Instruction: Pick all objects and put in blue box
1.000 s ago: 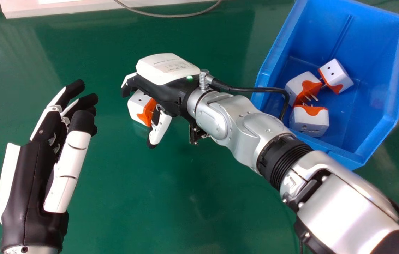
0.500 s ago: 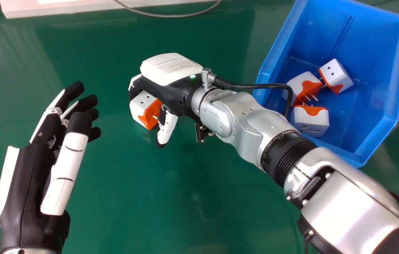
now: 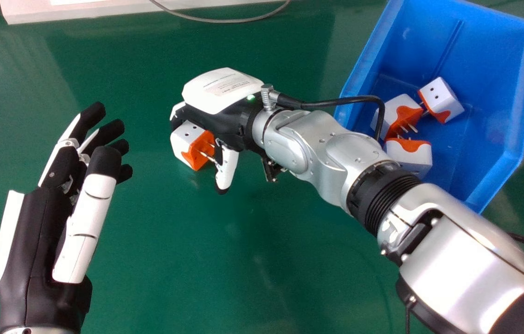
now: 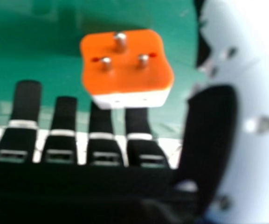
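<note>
Head view, and here's the right hand [image 3: 232,118], open over the worktop [image 3: 252,241], fingers arching over one orange-and-white plug adapter [image 3: 187,139], thumb [image 3: 227,169] spread off to the near right. That adapter sits on the green surface, metal pins pointing towards the thumb. Over to the right hand view: all three pins in plain sight, adapter just ahead of the relaxed fingers [image 4: 101,135]. Left side now, the left hand [image 3: 35,246], open too, well apart from the adapter. Out right, the blue box [image 3: 466,60] holds three more plug adapters [image 3: 443,99], clustered together on its floor. Far left, a white panel [image 3: 25,13]; beside it, a looping grey cable [image 3: 225,21].
</note>
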Available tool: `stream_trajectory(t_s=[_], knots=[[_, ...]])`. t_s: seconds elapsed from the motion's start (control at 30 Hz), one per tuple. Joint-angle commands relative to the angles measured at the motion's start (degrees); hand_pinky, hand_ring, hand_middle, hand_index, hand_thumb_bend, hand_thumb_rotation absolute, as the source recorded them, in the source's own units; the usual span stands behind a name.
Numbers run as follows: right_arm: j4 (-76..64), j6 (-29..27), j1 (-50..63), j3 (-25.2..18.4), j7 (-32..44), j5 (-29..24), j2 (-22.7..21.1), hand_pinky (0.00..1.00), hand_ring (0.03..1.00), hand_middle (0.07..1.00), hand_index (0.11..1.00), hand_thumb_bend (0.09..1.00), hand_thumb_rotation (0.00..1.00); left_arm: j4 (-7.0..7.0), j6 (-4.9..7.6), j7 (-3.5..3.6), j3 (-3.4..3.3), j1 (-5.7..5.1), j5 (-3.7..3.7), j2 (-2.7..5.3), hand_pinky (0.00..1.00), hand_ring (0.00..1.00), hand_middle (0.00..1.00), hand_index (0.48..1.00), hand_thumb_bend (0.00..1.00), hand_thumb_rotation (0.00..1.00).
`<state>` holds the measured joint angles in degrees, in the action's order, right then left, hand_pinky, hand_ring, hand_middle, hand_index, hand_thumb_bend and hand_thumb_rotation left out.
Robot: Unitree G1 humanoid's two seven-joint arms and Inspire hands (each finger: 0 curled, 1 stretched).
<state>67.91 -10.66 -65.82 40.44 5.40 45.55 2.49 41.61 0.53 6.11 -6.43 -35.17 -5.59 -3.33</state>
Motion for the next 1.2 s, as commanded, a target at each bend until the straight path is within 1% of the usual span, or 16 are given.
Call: stream_trajectory(t_s=[0.0,0.13,0.33,0.53,0.57,0.67,0.7,0.77,0.8,0.83,0.87,0.93,0.97,1.03,1.07,1.17], knots=[[-0.63,-0.53,-2.34,0.36,-0.52,0.62,-0.08,0.65,0.828,0.836,0.782,0.647,0.00,1.73,0.15,-0.24,0.15,-0.46,0.19,0.01,0.81,0.86,0.88,0.900,0.76,0.81],[-0.76,-0.87,-2.07,1.05,-1.52,1.27,-0.21,0.66,0.826,0.824,0.772,0.670,0.00,2.01,0.18,-0.42,0.44,-0.68,0.36,0.02,0.81,0.86,0.88,0.900,0.75,0.81],[-0.47,-1.98,-1.79,0.62,-2.97,1.51,-0.44,0.65,0.816,0.813,0.760,0.672,0.00,2.12,0.06,-0.60,0.58,-0.72,0.28,-0.02,0.81,0.86,0.88,0.900,0.75,0.81],[-0.95,-1.52,-1.38,1.02,-4.93,2.27,-0.38,0.59,0.754,0.783,0.725,0.684,0.00,2.55,-0.24,-0.76,0.82,-0.83,0.51,-0.08,0.81,0.86,0.88,0.900,0.76,0.81],[-1.16,-1.74,-1.21,1.47,-6.10,2.90,-0.55,0.54,0.695,0.750,0.701,0.651,0.00,2.68,-0.36,-0.79,0.87,-0.84,0.48,-0.06,0.81,0.86,0.88,0.900,0.76,0.81],[-1.19,-2.24,-1.02,2.18,-8.24,3.76,-0.82,0.54,0.695,0.750,0.701,0.651,0.00,2.92,-0.66,-0.85,0.97,-0.80,0.51,-0.02,0.81,0.86,0.88,0.900,0.76,0.81],[-1.23,-2.72,-0.84,2.23,-9.53,3.93,-0.99,0.49,0.631,0.690,0.664,0.624,0.00,2.95,-0.74,-0.88,1.01,-0.76,0.59,-0.02,0.81,0.86,0.88,0.900,0.76,0.81],[-1.26,-3.69,-0.53,2.07,-11.68,4.00,-1.27,0.49,0.631,0.690,0.664,0.624,0.00,2.93,-0.78,-0.91,1.06,-0.68,0.72,-0.06,0.81,0.86,0.88,0.900,0.76,0.81],[-1.19,-4.15,-0.41,1.90,-12.55,3.90,-1.34,0.47,0.605,0.646,0.616,0.602,0.00,2.84,-0.70,-0.90,1.06,-0.63,0.78,-0.11,0.81,0.86,0.88,0.900,0.76,0.81],[-1.07,-4.49,-0.36,1.77,-13.10,3.79,-1.37,0.47,0.605,0.646,0.616,0.602,0.00,2.72,-0.61,-0.87,1.04,-0.58,0.80,-0.16,0.81,0.86,0.88,0.900,0.76,0.81],[-0.98,-4.79,-0.31,1.62,-13.50,3.66,-1.40,0.46,0.583,0.614,0.578,0.582,0.00,2.66,-0.53,-0.85,1.04,-0.58,0.82,-0.19,0.81,0.86,0.88,0.900,0.76,0.81],[-0.82,-5.17,-0.21,1.46,-14.16,3.54,-1.42,0.46,0.583,0.614,0.578,0.582,0.00,2.59,-0.42,-0.81,1.04,-0.62,0.76,-0.20,0.81,0.86,0.88,0.900,0.76,0.81],[-0.72,-5.29,-0.18,1.43,-14.43,3.53,-1.42,0.44,0.565,0.588,0.547,0.565,0.00,2.57,-0.38,-0.79,1.04,-0.65,0.73,-0.20,0.81,0.86,0.88,0.900,0.76,0.81],[-0.65,-5.43,-0.10,1.41,-14.70,3.56,-1.46,0.44,0.565,0.588,0.547,0.565,0.00,2.68,-0.40,-0.75,1.03,-0.72,0.67,-0.22,0.81,0.86,0.88,0.900,0.76,0.81],[-0.68,-5.43,-0.03,1.43,-14.85,3.60,-1.49,0.44,0.553,0.569,0.521,0.552,0.00,2.76,-0.43,-0.73,0.99,-0.75,0.62,-0.25,0.81,0.86,0.88,0.900,0.76,0.82],[-0.64,-5.40,0.15,1.43,-15.08,3.60,-1.52,0.43,0.542,0.552,0.501,0.541,0.00,2.87,-0.56,-0.72,0.93,-0.72,0.63,-0.32,0.81,0.86,0.88,0.900,0.76,0.82]])
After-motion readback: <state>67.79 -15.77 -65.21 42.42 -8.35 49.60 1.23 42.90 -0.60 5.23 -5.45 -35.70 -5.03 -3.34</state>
